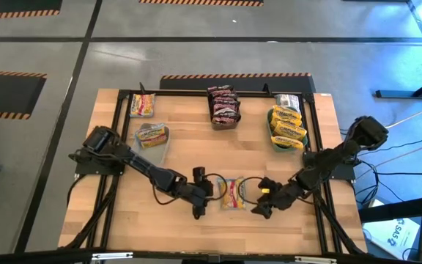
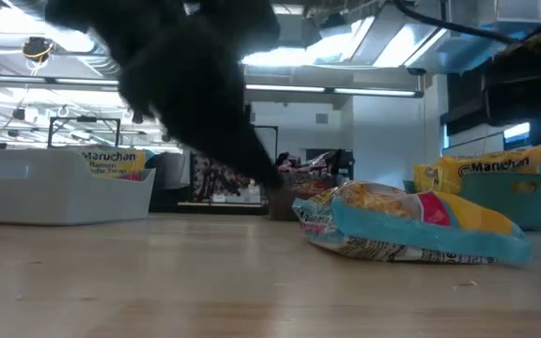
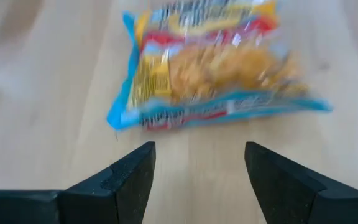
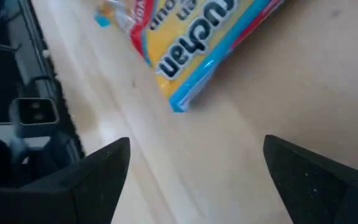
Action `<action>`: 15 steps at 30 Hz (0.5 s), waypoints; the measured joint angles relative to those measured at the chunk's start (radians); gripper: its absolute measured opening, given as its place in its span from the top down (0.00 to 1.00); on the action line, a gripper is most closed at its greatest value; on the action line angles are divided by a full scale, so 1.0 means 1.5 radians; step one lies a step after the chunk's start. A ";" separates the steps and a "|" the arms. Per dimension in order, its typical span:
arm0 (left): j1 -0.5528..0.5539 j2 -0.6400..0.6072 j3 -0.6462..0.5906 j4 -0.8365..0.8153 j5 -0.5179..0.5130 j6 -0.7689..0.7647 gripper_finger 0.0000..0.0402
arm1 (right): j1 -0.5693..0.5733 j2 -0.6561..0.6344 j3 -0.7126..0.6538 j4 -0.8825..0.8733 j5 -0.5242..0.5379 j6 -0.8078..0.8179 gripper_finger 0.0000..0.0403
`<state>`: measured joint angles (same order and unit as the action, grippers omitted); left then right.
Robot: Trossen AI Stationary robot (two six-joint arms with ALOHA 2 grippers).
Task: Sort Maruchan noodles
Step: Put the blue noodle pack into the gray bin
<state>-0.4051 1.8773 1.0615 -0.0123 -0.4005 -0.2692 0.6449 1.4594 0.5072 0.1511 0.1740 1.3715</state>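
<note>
While a yellow Maruchan packet (image 1: 232, 193) lies flat on the wooden table (image 1: 182, 132) at lower centre of the high view, it is flanked by both grippers.

The left gripper (image 1: 199, 196) is seen just left of it and the right gripper (image 1: 261, 202) just right, both with fingers spread and nothing pinched. Further packets are held in a light grey bin (image 1: 152, 139) at left, a dark tray (image 1: 224, 107) at top centre and a green dish (image 1: 287, 126) at upper right.
</note>
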 joint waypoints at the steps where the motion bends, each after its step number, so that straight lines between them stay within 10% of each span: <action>1: -0.002 -0.008 0.000 0.006 -0.001 0.012 0.40 | -0.001 -0.005 0.000 0.000 0.009 0.001 0.12; 15: 0.032 0.076 0.001 0.180 0.013 0.061 0.40 | -0.029 -0.001 0.000 0.027 0.116 -0.049 0.12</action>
<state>-0.3574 1.9913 1.0622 0.2574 -0.3811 -0.1780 0.6008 1.4582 0.5068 0.1922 0.3479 1.2986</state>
